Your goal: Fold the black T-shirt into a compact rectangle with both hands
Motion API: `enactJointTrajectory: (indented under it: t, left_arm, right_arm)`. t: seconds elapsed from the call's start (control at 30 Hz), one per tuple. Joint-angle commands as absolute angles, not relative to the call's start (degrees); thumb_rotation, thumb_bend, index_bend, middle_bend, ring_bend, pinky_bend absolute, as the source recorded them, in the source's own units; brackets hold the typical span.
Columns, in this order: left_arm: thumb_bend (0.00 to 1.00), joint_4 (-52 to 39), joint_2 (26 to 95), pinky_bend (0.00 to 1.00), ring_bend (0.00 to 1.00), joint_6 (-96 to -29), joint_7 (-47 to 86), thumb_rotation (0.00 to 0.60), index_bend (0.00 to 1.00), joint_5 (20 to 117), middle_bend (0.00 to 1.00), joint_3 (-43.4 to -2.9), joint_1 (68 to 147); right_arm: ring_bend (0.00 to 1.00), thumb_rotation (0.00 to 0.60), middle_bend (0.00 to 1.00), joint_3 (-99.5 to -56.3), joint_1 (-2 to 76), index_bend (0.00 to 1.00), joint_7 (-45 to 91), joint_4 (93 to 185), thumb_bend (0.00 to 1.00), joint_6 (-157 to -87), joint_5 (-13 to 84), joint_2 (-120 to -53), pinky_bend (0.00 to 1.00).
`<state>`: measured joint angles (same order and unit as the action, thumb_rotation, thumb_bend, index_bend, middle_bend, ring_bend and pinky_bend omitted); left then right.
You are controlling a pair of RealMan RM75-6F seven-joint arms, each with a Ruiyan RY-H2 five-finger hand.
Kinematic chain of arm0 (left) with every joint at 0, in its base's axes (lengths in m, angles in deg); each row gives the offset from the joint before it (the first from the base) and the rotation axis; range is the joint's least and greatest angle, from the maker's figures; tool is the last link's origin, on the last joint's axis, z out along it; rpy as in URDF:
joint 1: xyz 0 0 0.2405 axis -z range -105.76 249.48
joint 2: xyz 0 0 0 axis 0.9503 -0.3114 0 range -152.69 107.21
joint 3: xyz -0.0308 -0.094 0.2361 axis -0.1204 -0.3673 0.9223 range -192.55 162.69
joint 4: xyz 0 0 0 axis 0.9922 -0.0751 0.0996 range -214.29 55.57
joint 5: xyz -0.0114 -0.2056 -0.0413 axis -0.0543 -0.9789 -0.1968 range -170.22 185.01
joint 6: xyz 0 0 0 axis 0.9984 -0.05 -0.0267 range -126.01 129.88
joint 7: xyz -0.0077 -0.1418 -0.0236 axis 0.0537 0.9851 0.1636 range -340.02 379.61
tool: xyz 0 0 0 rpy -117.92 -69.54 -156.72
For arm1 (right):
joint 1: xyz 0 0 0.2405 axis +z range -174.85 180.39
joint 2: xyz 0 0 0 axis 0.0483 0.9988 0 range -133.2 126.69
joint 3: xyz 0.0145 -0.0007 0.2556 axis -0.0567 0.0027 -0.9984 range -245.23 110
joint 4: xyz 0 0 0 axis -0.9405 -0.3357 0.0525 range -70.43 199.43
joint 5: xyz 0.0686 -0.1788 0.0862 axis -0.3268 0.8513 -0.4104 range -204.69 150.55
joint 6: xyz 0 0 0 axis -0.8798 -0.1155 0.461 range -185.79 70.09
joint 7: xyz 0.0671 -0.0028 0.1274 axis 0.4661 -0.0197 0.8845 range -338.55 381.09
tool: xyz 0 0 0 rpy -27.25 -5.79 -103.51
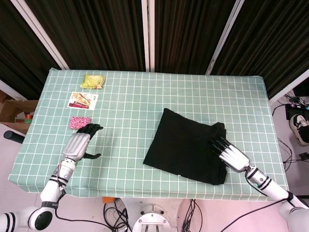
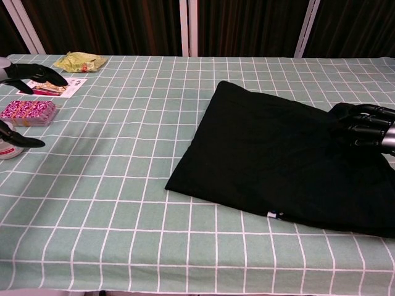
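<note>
The black T-shirt (image 1: 186,147), already partly folded, is located at 4 o'clock on the worktop (image 1: 145,96). Its right edge is pressed by the right hand (image 1: 227,152), fingers together. The left hand (image 1: 79,142) is held spread and empty at 8 o'clock. A further fold is judged necessary, requiring both hands.

Matt black cloth T-shirt (image 1: 186,145); checked cloth table cover (image 1: 130,111)

bare cloth (image 1: 125,121) between hands
</note>
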<state>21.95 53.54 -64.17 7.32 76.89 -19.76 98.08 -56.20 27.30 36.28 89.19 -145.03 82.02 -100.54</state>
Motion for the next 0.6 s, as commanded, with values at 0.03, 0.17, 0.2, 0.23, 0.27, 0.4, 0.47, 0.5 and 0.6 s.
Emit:
enactJointTrajectory:
  t: [0.03, 0.17, 0.2, 0.23, 0.27, 0.4, 0.47, 0.5, 0.6]
  left_arm:
    - [0.1, 22.0, 53.4, 0.18, 0.09, -64.2, 7.4, 0.6, 0.18, 76.9, 0.13, -19.8, 98.0]
    - [0.1, 22.0, 53.2, 0.18, 0.09, -64.0, 7.5, 0.6, 0.18, 77.0, 0.13, -20.0, 98.1]
    - [0.1, 22.0, 53.2, 0.18, 0.09, -64.0, 7.6, 0.599, 0.18, 76.9, 0.13, -20.0, 98.1]
    - [0.1, 22.0, 53.2, 0.18, 0.09, -63.9, 7.6, 0.599, 0.18, 76.9, 0.13, -20.0, 98.1]
    - [0.1, 22.1, 53.1, 0.18, 0.09, -63.8, 7.6, 0.599, 0.18, 76.9, 0.13, -20.0, 98.1]
    - [0.1, 22.4, 52.6, 0.18, 0.09, -63.5, 7.7, 0.6, 0.18, 76.8, 0.13, -20.1, 98.2]
    - [0.1, 22.6, 52.3, 0.18, 0.09, -63.5, 7.8, 0.6, 0.18, 76.8, 0.13, -20.2, 98.2]
    - [0.1, 22.7, 52.2, 0.18, 0.09, -63.6, 7.9, 0.6, 0.18, 76.9, 0.13, -20.3, 98.2]
    - [0.1, 22.8, 51.9, 0.18, 0.09, -63.5, 8.3, 0.599, 0.18, 77.0, 0.13, -20.3, 98.1]
  right_arm:
    - [0.07, 0.6, 0.2, -55.9, 27.1, 0.47, 36.4, 87.4, 0.51, -147.1, 82.2, -101.1, 0.04]
    - [0.07, 0.6, 0.21, -56.7, 26.0, 0.48, 36.8, 86.4, 0.59, -149.8, 80.9, -99.9, 0.04]
    - [0.07, 0.6, 0.21, -57.1, 25.6, 0.49, 37.0, 86.3, 0.61, -150.6, 80.4, -99.3, 0.04]
    - [0.07, 0.6, 0.21, -57.4, 25.4, 0.49, 37.0, 86.2, 0.62, -151.3, 80.0, -98.8, 0.04]
    - [0.07, 0.6, 0.21, -57.6, 25.3, 0.49, 36.9, 86.1, 0.62, -152.1, 79.8, -98.2, 0.04]
    - [0.08, 0.6, 0.23, -58.8, 25.9, 0.49, 36.3, 87.0, 0.63, -156.4, 79.3, -95.4, 0.04]
    - [0.08, 0.6, 0.23, -59.1, 26.9, 0.49, 35.6, 88.3, 0.63, -157.9, 79.5, -94.3, 0.04]
    - [0.08, 0.6, 0.23, -59.2, 27.6, 0.49, 34.9, 89.1, 0.63, -158.5, 79.8, -93.7, 0.04]
    - [0.08, 0.6, 0.23, -59.6, 31.1, 0.49, 32.0, 92.9, 0.63, -158.6, 80.9, -92.0, 0.04]
